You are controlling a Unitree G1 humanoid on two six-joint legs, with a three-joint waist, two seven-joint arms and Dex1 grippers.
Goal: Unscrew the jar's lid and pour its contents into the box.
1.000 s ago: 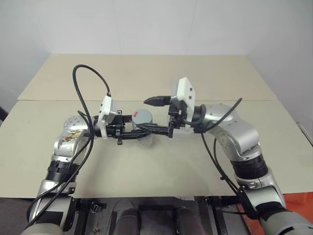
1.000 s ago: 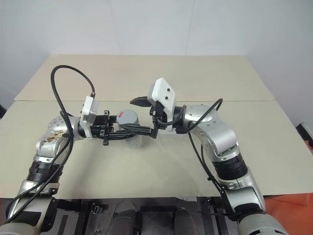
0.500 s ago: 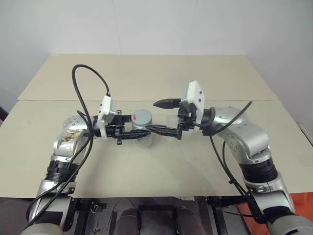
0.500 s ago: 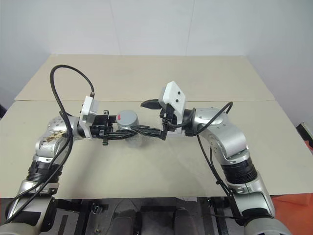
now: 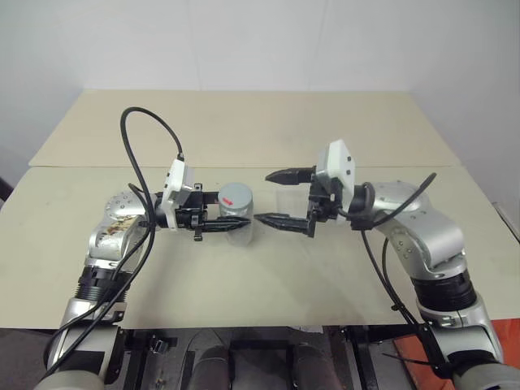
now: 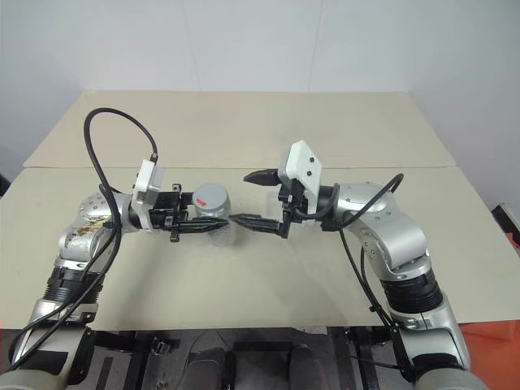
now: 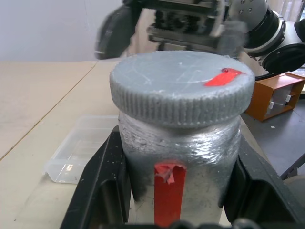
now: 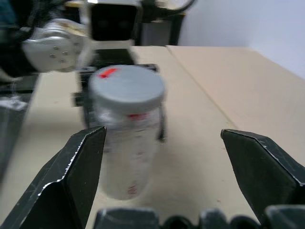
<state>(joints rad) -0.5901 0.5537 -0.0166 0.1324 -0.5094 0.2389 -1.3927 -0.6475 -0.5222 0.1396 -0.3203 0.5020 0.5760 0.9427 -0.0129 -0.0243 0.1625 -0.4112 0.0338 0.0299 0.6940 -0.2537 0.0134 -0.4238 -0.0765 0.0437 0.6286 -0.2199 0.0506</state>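
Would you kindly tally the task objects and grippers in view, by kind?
Jar: 1
Lid: 1
Clear box: 1
Grippers: 2, the left gripper and the right gripper
Total: 5

I am standing in what looks like a robotics lab or test room, not a home. In front of me are two plain beige counters pushed together with a seam between them, almost bare, backed by blank white walls. Loose black cables loop from my arms, and white camera housings sit on my wrists. Beyond the counter edge, my left wrist view catches an orange bin on a grey floor, the sort of storage a workspace keeps.
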